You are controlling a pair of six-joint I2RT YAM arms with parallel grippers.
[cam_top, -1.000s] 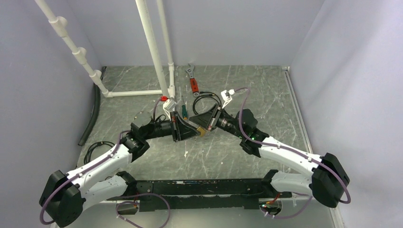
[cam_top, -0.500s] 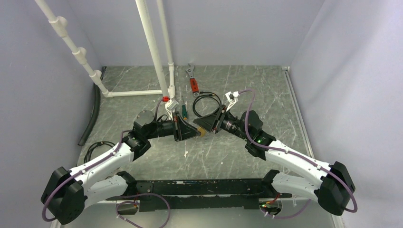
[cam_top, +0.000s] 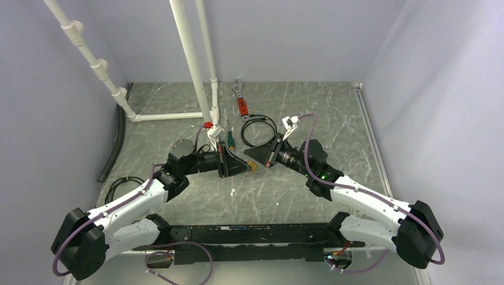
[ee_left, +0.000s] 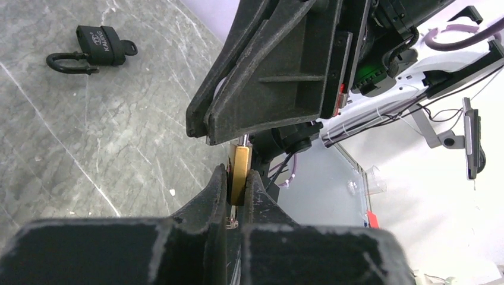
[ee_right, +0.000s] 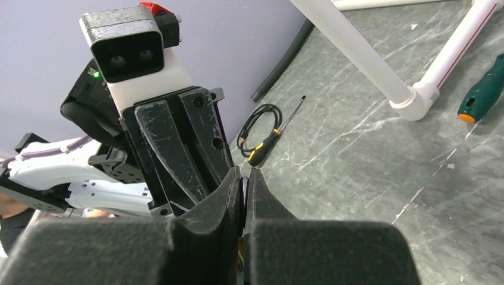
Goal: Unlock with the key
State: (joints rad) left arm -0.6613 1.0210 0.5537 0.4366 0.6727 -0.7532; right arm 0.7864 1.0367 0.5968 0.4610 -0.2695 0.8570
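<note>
A small brass padlock [ee_left: 240, 172] is clamped upright between the fingers of my left gripper [ee_left: 238, 175], which is shut on it. My right gripper [ee_right: 243, 173] faces it tip to tip and is shut on the thin black head of the key [ee_right: 243, 190]. The key's short metal blade [ee_left: 243, 141] reaches down to the top of the brass body. From above, the left gripper [cam_top: 245, 167] and the right gripper [cam_top: 257, 159] meet over the middle of the table, with a sliver of the brass padlock [cam_top: 253, 167] between them. The keyhole is hidden.
A black padlock [ee_left: 95, 46] with a key in it lies on the table. A green-handled screwdriver [cam_top: 230, 138], a red-handled wrench [cam_top: 241, 101] and a black cable coil [cam_top: 258, 127] lie behind the grippers. White pipes [cam_top: 193, 65] stand at the back left. A yellow-handled screwdriver [ee_right: 264, 151] lies by another cable.
My right gripper was slightly open and is now shut on the key's head. The right arm has drawn slightly to the right. The left gripper keeps its hold on the brass padlock.
</note>
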